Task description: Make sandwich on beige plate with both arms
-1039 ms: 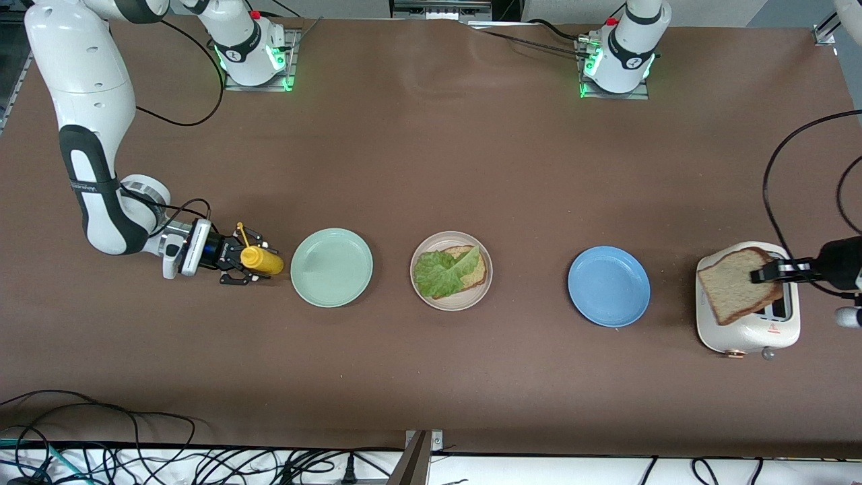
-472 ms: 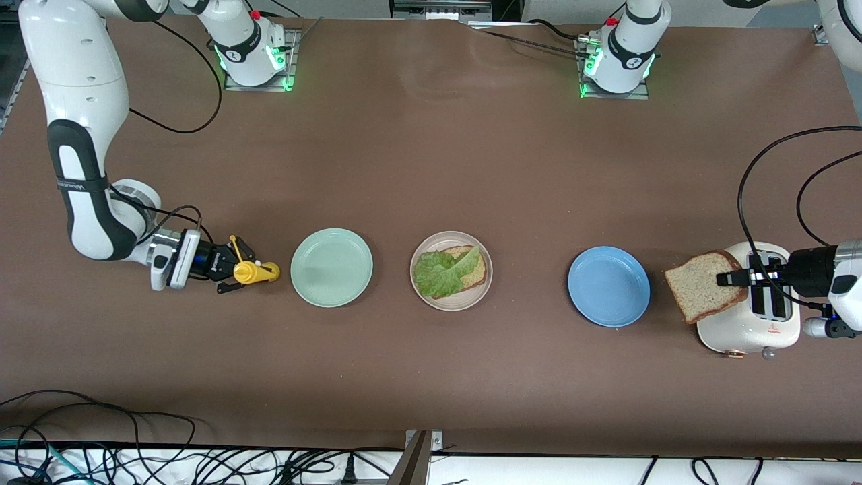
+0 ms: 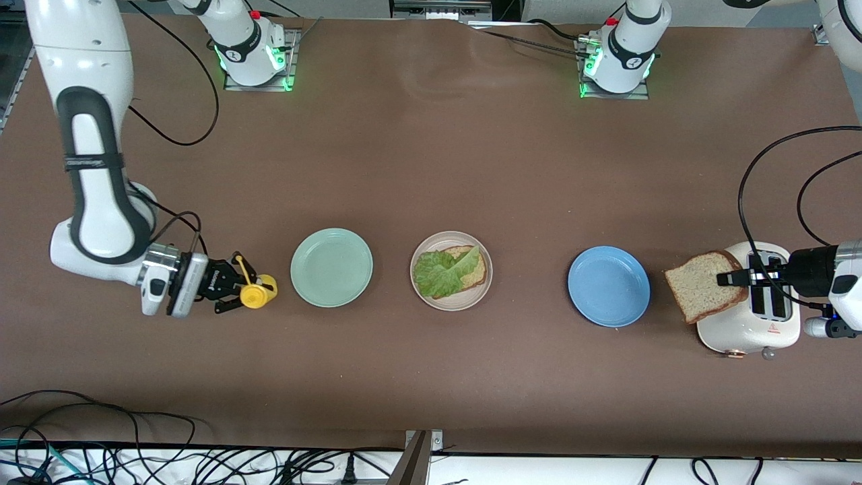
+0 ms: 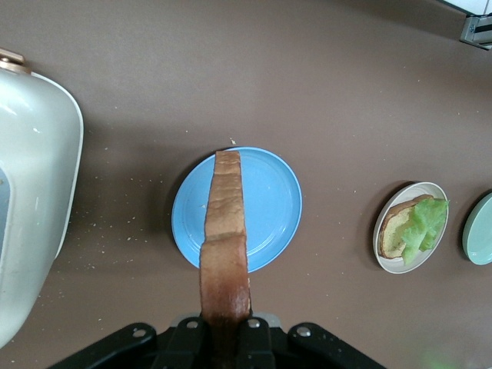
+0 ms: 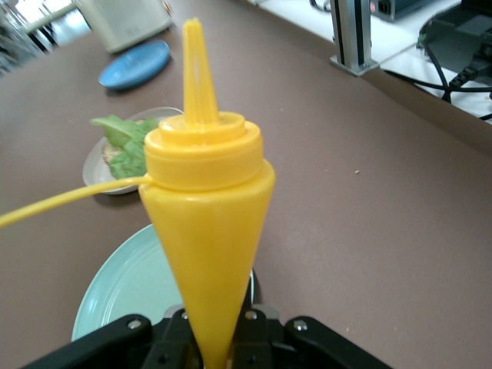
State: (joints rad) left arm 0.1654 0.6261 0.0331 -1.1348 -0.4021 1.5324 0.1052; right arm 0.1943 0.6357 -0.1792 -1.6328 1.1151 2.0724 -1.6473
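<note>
Two white arms work over a brown tabletop (image 3: pixel 431 168). The left gripper (image 3: pixel 731 278) is clamped on the edge of one slice of brown bread (image 3: pixel 704 285), held in the air over the tabletop between the white toaster (image 3: pixel 747 323) and the blue plate (image 3: pixel 609 286). In the left wrist view the slice (image 4: pixel 225 238) stands on edge between the closed fingers (image 4: pixel 192 332), with the blue plate (image 4: pixel 269 201) below it and the toaster (image 4: pixel 34 207) beside it.

The right gripper (image 3: pixel 237 289) is closed narrowly on a yellow squeeze bottle (image 3: pixel 258 292) near the right arm's end of the tabletop, just beside the mint-green plate (image 3: pixel 331 267). In the right wrist view the bottle (image 5: pixel 206 223) is gripped at its narrow base and points away from the wrist, its nozzle uppermost and a thin yellow tether trailing from the cap.

The beige plate (image 3: pixel 419 293) lies near the middle of the tabletop, between the mint-green plate and the blue plate, about midway between the edge nearest the front camera and the edge by the arm bases. On it rests the part-built sandwich (image 3: pixel 450 271): one bread slice with a ruffled green lettuce leaf lying over most of it.

Count: three plates (mint-green, beige, blue) in one row; two bread slices, one on the beige plate and one gripped; one lettuce leaf; one squeeze bottle; one toaster at the left arm's end of the tabletop.
</note>
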